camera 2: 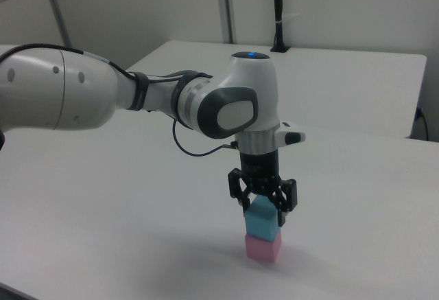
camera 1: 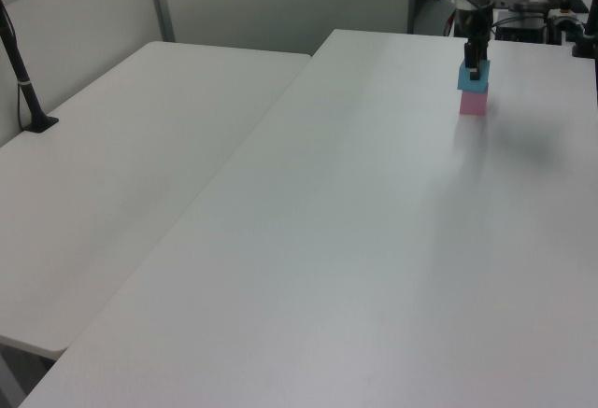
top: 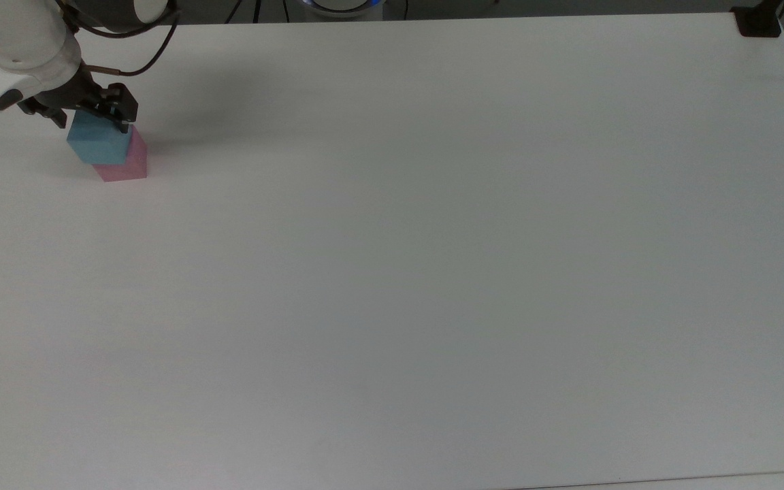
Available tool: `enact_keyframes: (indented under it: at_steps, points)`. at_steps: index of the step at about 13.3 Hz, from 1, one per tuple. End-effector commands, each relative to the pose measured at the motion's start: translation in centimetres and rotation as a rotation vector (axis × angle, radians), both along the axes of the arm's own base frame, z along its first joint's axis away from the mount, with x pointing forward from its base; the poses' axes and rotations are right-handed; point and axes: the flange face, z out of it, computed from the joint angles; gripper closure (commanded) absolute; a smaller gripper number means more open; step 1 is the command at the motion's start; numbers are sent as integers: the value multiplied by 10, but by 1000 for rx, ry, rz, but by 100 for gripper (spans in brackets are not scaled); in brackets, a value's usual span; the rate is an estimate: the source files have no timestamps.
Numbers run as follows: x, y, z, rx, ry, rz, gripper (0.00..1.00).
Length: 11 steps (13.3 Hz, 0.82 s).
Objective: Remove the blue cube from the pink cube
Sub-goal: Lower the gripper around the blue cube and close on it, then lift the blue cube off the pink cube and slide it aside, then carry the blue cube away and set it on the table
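Plain white matte worktop (top: 433, 272) carries the stack near the top view's upper left corner; white-and-grey robot arm (camera 2: 137, 101) reaches over it; black two-finger end effector (camera 2: 263, 206) straddles the light sky-blue matte cube (camera 2: 263, 221), fingers spread on either side, contact unclear; blue cube sits on the pale pink matte cube (camera 2: 263, 248), slightly offset; pink cube rests on the worktop.

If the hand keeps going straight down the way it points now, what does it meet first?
The blue cube: the hand points down with its fingers astride the cube's upper part. The pink cube lies beneath.
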Motion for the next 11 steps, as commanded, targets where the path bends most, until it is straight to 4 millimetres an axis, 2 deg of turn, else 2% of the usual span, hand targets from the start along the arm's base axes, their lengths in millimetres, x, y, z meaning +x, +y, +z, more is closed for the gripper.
enact_keyframes:
  at_steps: [1,2,3,4,5,7,10,11]
  points:
    - [-4,6,12,-17,-23,25,72]
    - [-8,9,30,-9,-34,21,76]
    - [-4,14,58,0,-42,19,76]
    - [3,27,77,19,-27,25,76]
    - [17,49,91,31,-51,48,76]
    - [34,88,93,45,-78,64,75]
    - [64,171,81,28,-104,66,73]
    - [72,204,69,26,-89,74,72]
